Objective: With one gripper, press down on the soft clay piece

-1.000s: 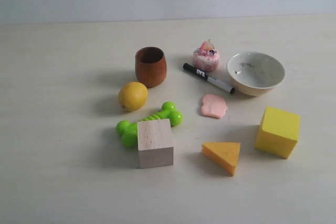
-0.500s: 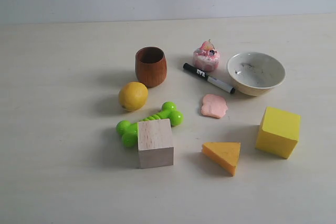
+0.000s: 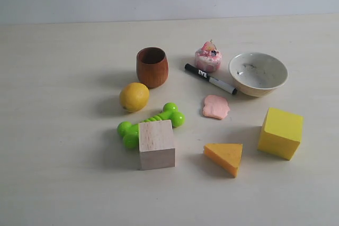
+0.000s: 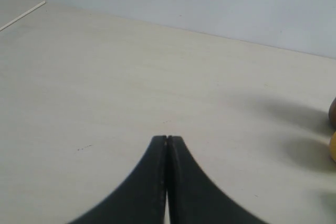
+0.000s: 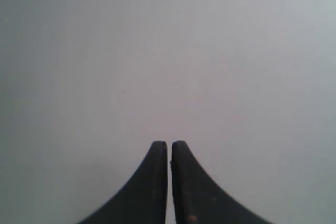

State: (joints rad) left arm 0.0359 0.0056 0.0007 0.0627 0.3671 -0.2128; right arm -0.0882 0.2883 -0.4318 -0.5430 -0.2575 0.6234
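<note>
Two grippers, both closed | left gripper (image 4: 167, 139): fingers pressed together, holding nothing, over the table (image 4: 105, 77) | right gripper (image 5: 169, 144): jaws a hairline apart, holding nothing | soft clay piece (image 3: 216, 107): flat on the table; just beside the black marker (image 3: 210, 79); between it and the cheese wedge (image 3: 224, 157); untouched

Bright, even light on my table (image 3: 58, 183); soft shadows fall left of each object. Up close, my fingertips (image 4: 152, 192) look slightly blurred.
</note>
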